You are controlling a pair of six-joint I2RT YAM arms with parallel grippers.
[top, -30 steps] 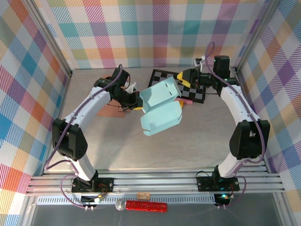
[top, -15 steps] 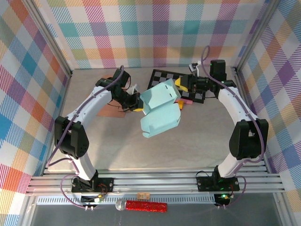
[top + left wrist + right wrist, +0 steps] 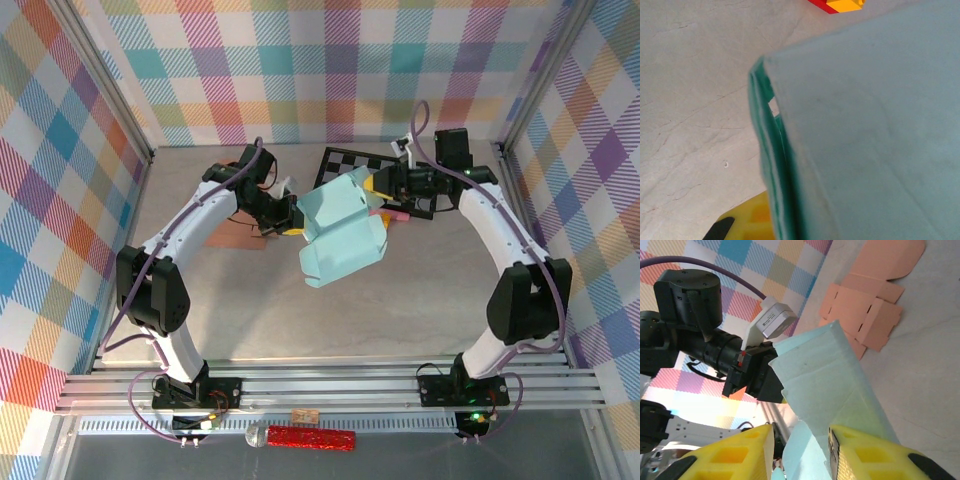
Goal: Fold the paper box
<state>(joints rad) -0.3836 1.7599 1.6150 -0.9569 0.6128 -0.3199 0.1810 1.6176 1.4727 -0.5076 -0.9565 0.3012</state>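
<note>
Gripping the paper box [image 3: 342, 235] by its edge, left gripper [image 3: 288, 218] faces right gripper [image 3: 376, 186], whose wrist view shows it spread open, box just ahead, flat peach blank [image 3: 867, 315] beyond.

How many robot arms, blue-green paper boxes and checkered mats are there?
Black-and-white robot arms: 2
Light teal folded paper box: 1
Black-and-white checkered mat: 1
Total: 4

Both arms [image 3: 183, 232] are wearing white shells, black joints and purple cables [image 3: 675, 259]; the right claw [image 3: 800, 432] is showing yellow fingers [image 3: 730, 457].
</note>
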